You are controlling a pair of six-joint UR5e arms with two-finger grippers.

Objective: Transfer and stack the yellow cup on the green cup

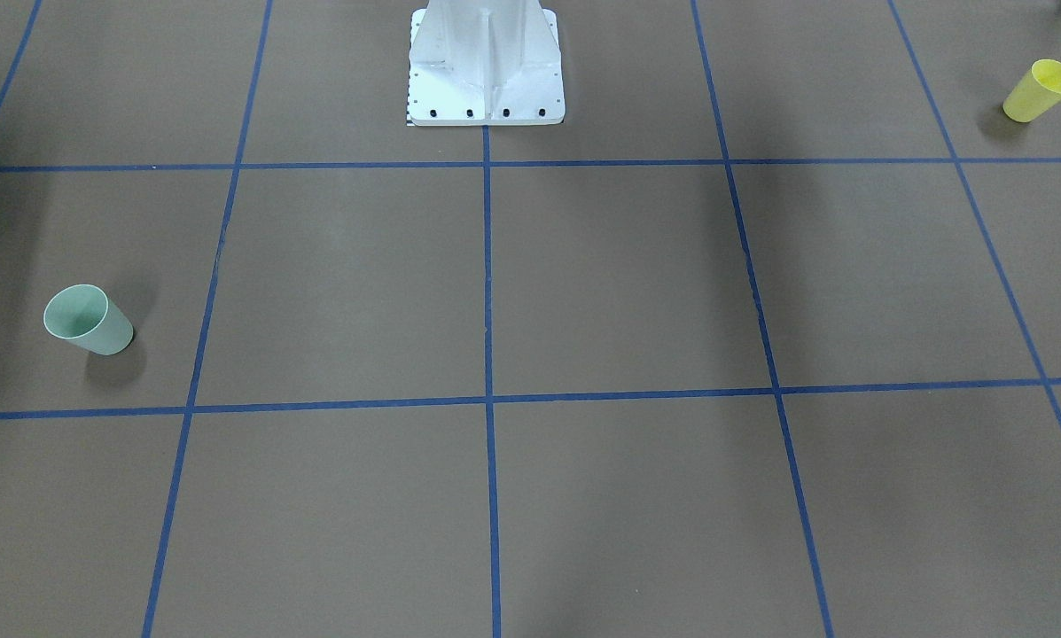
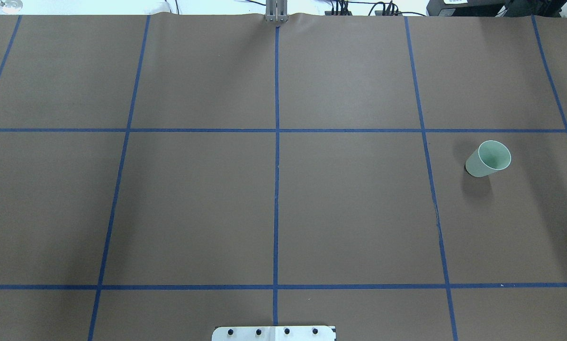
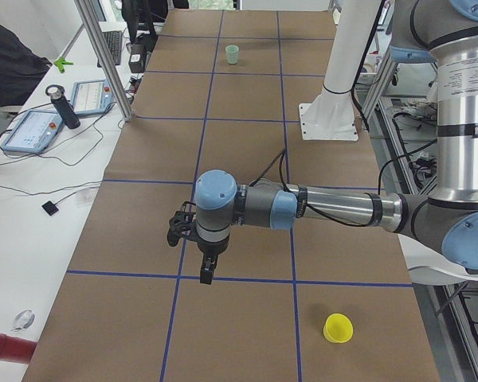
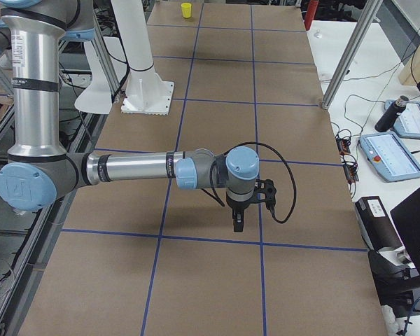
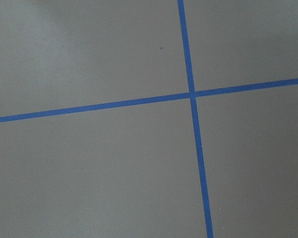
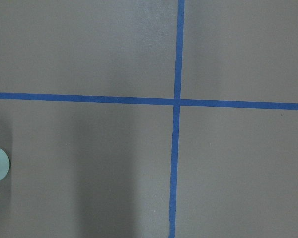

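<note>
OPERATOR: Before anything moves, where is the yellow cup [image 3: 338, 328], and how will it take a grip?

SPOTTER: It stands upright, mouth up, on the table [image 1: 583, 292]. It is near your left tool [image 3: 205, 278] but apart from it, off toward the robot's side and the table's left end. You are looking at thin, plain plastic. I judge it light, smooth and likely slippery, with a wall that may flex under a hard squeeze. Pinch it gently at the upper wall just under the rim, one finger inside and one outside. Whether the left tool is spread or pressed together I cannot tell from the side view, and the same goes for your right tool [image 4: 236, 228].

OPERATOR: And the green cup [image 2: 488, 159]? Anything in the way?

SPOTTER: It is upright too, well apart from the left tool and close to the right tool. Its edge shows at the left border of the right wrist view. What shows between the cups is brown paper and blue tape lines [image 2: 276, 189]. The white pedestal [image 1: 486, 80] sits back on the robot's side of both tools, off the direct path by my reckoning. Mind the right arm [image 4: 126, 168] reaching out at the green cup's end. The tablets [image 3: 32, 131] and a bottle [image 3: 64, 107] lie beyond the left tool, off the table.
</note>
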